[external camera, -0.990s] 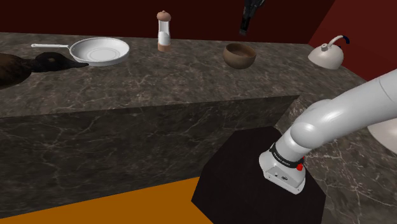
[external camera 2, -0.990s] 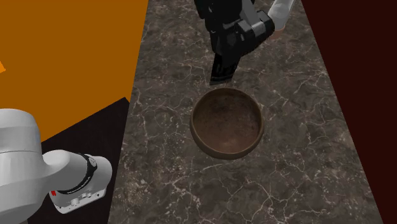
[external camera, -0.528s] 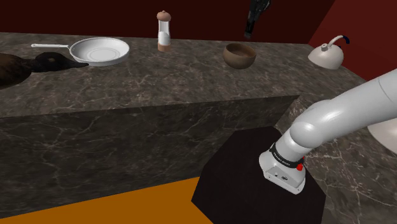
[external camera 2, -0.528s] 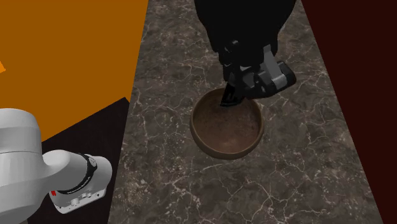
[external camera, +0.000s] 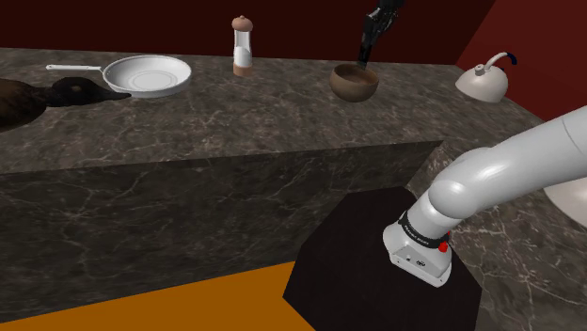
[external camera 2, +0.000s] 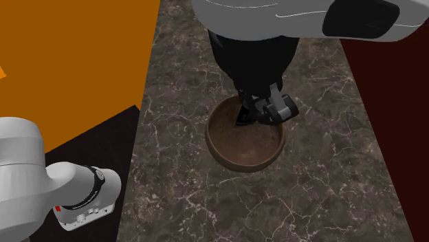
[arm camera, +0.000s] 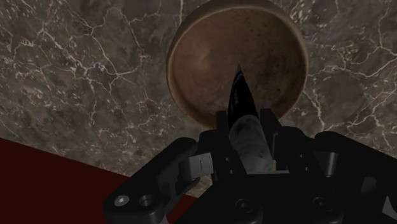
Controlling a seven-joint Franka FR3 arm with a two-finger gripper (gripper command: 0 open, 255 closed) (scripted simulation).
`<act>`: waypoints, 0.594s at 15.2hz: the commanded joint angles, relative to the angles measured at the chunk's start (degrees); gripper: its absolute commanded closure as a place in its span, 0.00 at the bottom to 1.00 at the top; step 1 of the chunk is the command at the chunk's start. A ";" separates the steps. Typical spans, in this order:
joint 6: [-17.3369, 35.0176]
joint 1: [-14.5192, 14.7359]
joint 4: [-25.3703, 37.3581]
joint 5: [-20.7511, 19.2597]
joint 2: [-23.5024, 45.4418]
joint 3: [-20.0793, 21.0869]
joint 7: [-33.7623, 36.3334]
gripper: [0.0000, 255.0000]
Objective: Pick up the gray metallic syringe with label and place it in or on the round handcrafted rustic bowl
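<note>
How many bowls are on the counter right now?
1: the brown bowl, beneath the hand holding the syringe. A white shape cut off at the shoulder view's right edge might be another.

Bowl [arm camera: 194, 63] was matt, rough, mottled brown; counter [arm camera: 83, 76] was smooth dark stone, white-veined; syringe [arm camera: 249, 137] had a dull grey speckled barrel and glossy black tip

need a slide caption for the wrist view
Black gripper shut on the gray syringe, its dark tip pointing into the brown round bowl on the dark marbled counter.
</note>
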 commanded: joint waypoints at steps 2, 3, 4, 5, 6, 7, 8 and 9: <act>2.59 -0.09 -3.13 -0.15 -0.57 -0.07 0.08 1.00; 2.59 -0.09 -3.14 -0.15 -0.58 -0.06 0.08 1.00; 2.59 -0.09 -3.14 -0.15 -0.58 -0.07 0.08 1.00; 2.59 -0.09 -3.13 -0.15 -0.57 -0.07 0.08 1.00; 2.59 -0.09 -3.13 -0.15 -0.57 -0.07 0.08 1.00; 2.59 -0.09 -3.13 -0.15 -0.57 -0.07 0.08 1.00; 2.59 -0.09 -3.13 -0.15 -0.57 -0.07 0.08 1.00; 2.59 -0.09 -3.13 -0.15 -0.57 -0.07 0.08 1.00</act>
